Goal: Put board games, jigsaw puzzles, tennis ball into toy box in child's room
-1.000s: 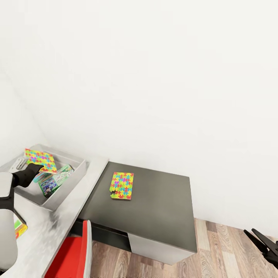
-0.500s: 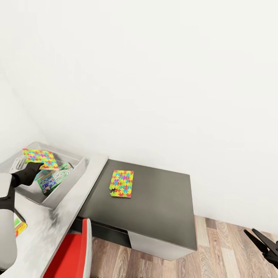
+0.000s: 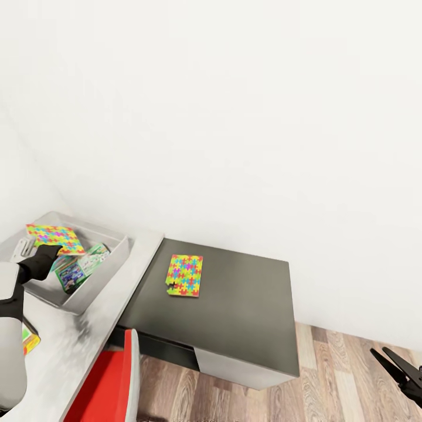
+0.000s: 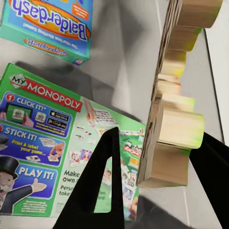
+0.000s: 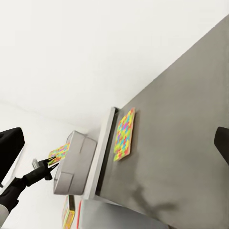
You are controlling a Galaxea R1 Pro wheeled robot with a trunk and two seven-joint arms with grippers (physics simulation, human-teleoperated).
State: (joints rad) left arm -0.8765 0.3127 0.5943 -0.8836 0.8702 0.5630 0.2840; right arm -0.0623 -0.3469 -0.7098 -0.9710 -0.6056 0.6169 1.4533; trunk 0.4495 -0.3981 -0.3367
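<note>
My left gripper (image 3: 51, 251) is shut on a jigsaw puzzle (image 3: 53, 236) and holds it tilted over the light grey toy box (image 3: 101, 278) on the pale table (image 3: 102, 328). In the left wrist view that puzzle (image 4: 174, 119) stands edge-on between my black fingers (image 4: 98, 186), above the green Monopoly game (image 4: 43, 138) and the blue Balderdash game (image 4: 52, 24) lying in the box. A second jigsaw puzzle (image 3: 185, 275) lies flat on the dark cabinet top (image 3: 246, 316). An orange-yellow board game (image 3: 28, 341) sits on the table at the view's left edge. My right gripper (image 3: 377, 350) hangs open low over the floor, far right.
A red chair (image 3: 102, 384) stands against the table's front edge. White walls close off the back and the left. Wood floor (image 3: 346, 381) lies in front of and to the right of the cabinet. The right wrist view looks along the cabinet top (image 5: 181, 143) towards the toy box (image 5: 76, 164).
My left gripper has carried the puzzle a little farther left over the toy box. The head view has tilted slightly. The right arm has stayed put.
</note>
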